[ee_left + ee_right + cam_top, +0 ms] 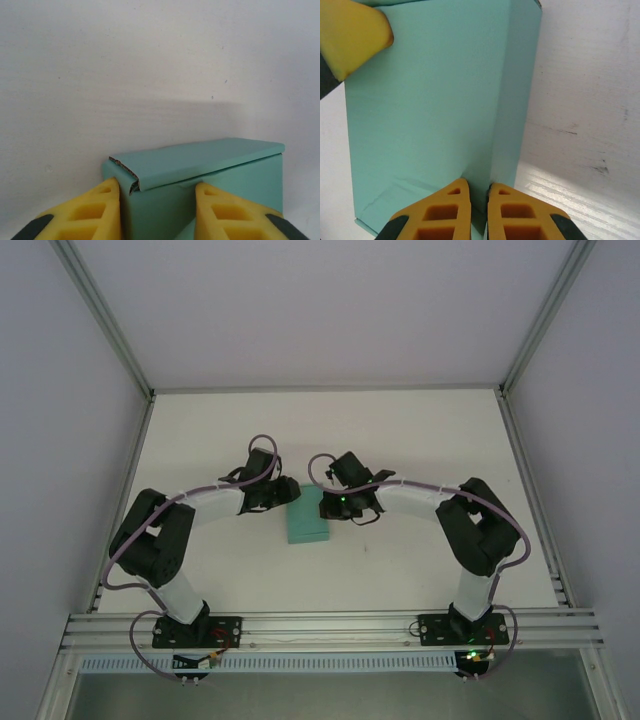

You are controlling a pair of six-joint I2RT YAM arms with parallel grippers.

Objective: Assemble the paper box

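Note:
The paper box [308,525] is a small closed teal-green carton lying on the white table between both arms. My left gripper [281,493] stands at its far left corner and my right gripper [338,506] at its right side. In the left wrist view the yellow fingers [102,210] stand apart, astride the box's [200,160] corner under the folded lid edge, and clamp nothing. In the right wrist view my right gripper [479,186] is nearly shut, pinching a thin ridge of the box [430,100]. One left fingertip [350,35] rests at the box's far corner.
The white table [400,440] is boxed in by white walls and aluminium posts, with a metal rail [330,625] along the near edge where the arm bases are bolted. Cables loop over both arms.

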